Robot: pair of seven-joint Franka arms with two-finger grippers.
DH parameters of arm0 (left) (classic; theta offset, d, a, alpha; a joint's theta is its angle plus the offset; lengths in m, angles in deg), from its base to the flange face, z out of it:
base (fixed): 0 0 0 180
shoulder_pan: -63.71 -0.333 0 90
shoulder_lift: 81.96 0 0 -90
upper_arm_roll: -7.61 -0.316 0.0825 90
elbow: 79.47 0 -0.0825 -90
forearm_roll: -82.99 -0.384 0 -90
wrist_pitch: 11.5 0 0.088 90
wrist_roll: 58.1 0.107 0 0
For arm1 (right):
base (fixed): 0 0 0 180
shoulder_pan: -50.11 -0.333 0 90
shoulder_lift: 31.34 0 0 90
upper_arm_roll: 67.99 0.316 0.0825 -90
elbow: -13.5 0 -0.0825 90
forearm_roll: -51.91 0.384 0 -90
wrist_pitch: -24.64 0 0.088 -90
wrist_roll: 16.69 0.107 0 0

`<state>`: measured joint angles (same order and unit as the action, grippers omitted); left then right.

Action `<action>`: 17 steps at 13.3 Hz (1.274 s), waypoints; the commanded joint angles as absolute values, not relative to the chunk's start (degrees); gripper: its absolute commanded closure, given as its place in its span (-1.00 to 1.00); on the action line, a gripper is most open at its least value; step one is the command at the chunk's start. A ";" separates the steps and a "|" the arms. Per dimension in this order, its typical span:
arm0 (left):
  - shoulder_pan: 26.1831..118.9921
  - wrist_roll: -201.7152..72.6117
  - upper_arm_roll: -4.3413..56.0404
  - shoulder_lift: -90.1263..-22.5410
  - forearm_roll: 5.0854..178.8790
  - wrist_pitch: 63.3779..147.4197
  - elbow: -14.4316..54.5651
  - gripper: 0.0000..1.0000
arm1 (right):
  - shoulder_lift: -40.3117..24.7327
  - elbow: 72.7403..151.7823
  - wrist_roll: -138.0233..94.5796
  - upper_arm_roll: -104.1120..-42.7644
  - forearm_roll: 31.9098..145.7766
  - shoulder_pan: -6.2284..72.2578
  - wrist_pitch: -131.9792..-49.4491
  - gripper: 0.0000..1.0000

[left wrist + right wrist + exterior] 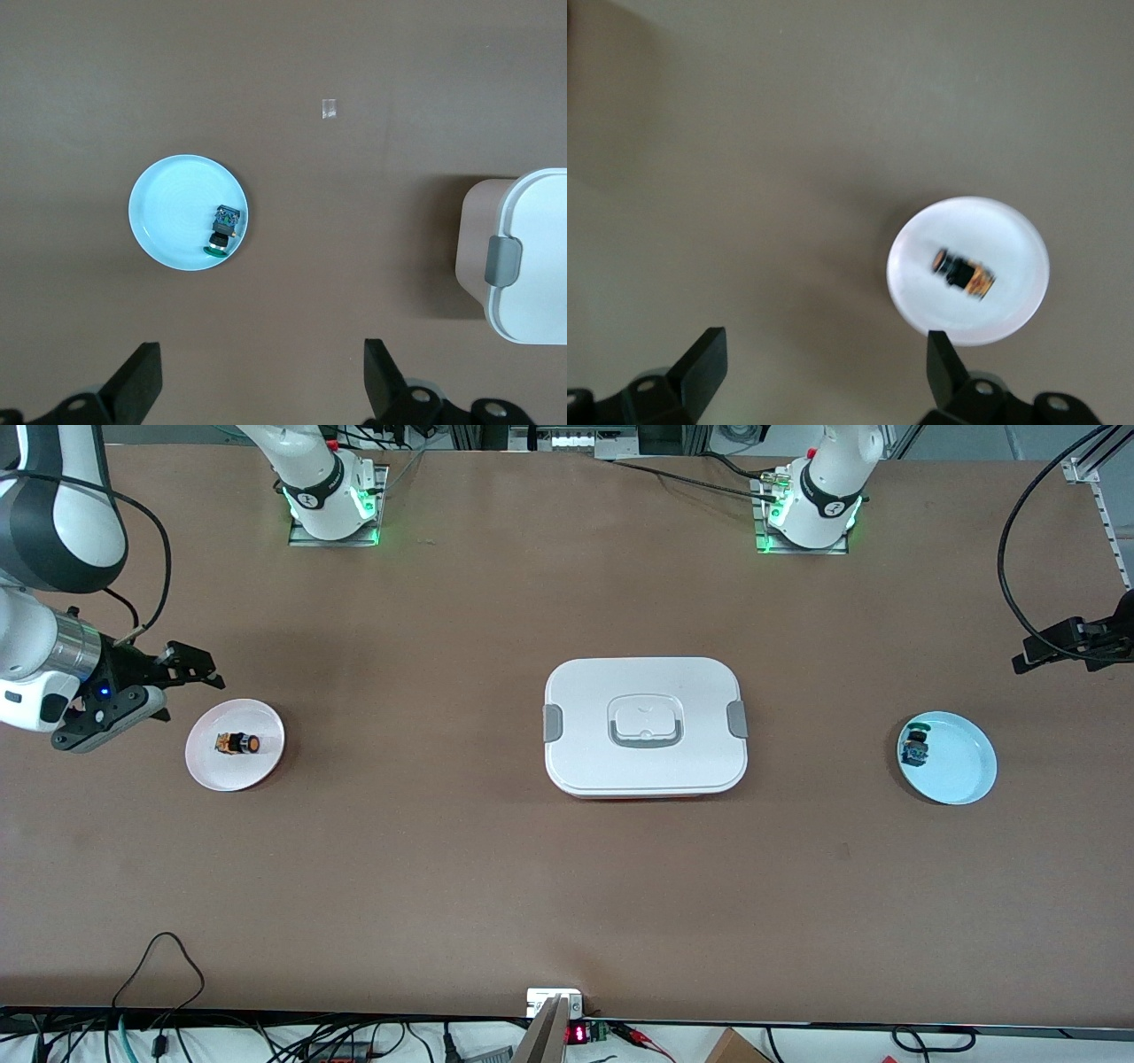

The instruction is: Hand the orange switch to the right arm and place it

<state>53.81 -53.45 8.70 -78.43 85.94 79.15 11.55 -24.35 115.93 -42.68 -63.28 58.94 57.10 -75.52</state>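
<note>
I read no labels; both the left gripper (pixel 261 385) and right gripper (pixel 818 376) gape wide and empty, the tiny orange-capped black switch (pixel 237 743) lying on its round white plate (pixel 266 766).

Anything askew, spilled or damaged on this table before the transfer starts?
Nothing stands out. The orange switch lies on its side on the pink plate, the green switch on the blue plate, and the white lidded box sits closed between them.

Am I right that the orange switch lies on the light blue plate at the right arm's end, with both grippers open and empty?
Not quite. The orange switch lies on the pink plate, as the front view shows; the light blue plate holds the green-capped switch. The left gripper and right gripper are open and empty.
</note>
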 commanded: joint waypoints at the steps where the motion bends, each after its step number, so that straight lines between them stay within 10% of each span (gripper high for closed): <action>1: 54.05 -53.88 8.67 -78.00 84.75 77.88 9.83 -1.00 | -24.66 112.13 -28.96 -63.15 59.30 54.87 -67.41 -1.00; 8: 53.87 -53.88 8.67 -78.00 84.84 77.88 9.83 -1.00 | -24.40 98.33 -20.38 -67.52 48.93 48.18 -58.83 -1.00; 17: 53.78 -53.79 8.67 -78.00 85.10 77.88 9.83 -1.00 | -26.41 107.17 -17.83 -79.42 52.00 41.76 -67.36 -1.00</action>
